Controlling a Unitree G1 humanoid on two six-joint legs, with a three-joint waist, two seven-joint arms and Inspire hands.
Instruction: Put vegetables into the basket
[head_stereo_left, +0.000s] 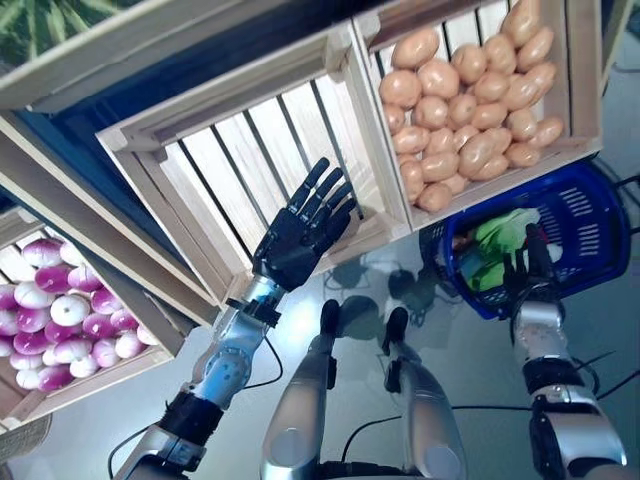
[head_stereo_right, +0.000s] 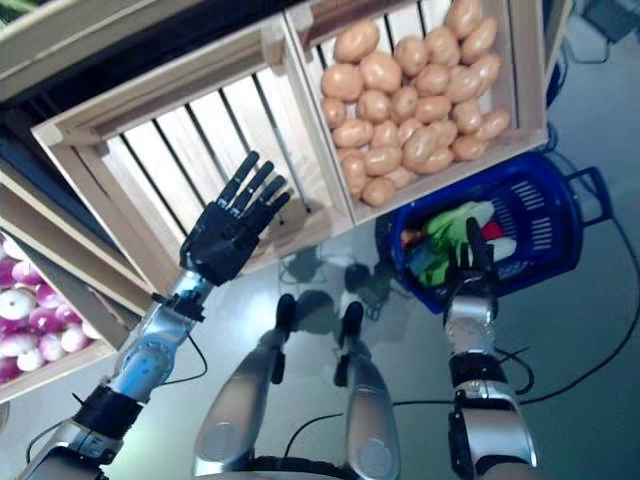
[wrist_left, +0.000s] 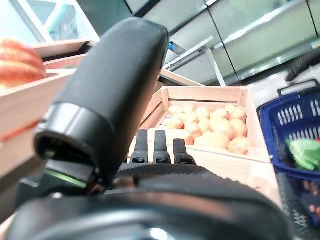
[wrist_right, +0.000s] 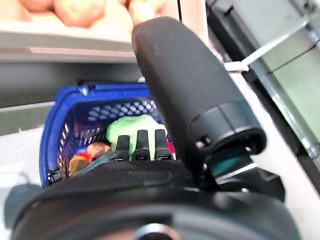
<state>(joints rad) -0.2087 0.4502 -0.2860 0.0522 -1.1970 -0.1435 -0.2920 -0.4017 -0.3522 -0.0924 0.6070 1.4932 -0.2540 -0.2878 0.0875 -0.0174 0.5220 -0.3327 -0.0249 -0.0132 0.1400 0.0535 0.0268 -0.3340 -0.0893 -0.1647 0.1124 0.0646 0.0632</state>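
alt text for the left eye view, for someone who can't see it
The robot's left hand is open over an empty wooden crate. Its right hand reaches into a blue basket holding green vegetables, below a crate of potatoes.

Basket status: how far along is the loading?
Done: the blue basket already holds green vegetables and some red items. In hand: nothing; the right hand hovers open over the basket, the left hand is open over the empty crate. Left: potatoes and onions fill their crates.

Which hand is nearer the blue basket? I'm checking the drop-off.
Right. The right hand hovers over the blue basket; the left hand is at the empty crate.
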